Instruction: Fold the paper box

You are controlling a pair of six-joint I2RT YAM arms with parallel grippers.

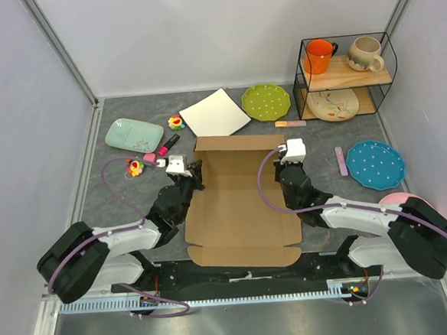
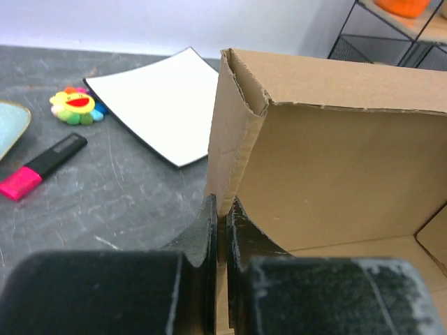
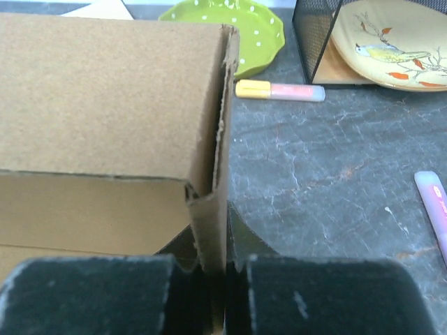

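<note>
left claw (image 2: 221,211) clamped on paper box (image 2: 335,167) wall, right claw (image 3: 211,246) likewise, clearest from wrists

light: bright, even | shadows: soft (faint at best) | focus: wrist views blur close up

Left arm (image 1: 129,237) and right arm (image 1: 357,213) both lie low, reaching forward and inward. Left pincer (image 2: 222,218) is pinched tight on the paper box (image 1: 241,204) wall between its fingers; right pincer (image 3: 227,241) same deal, opposite wall.
</note>
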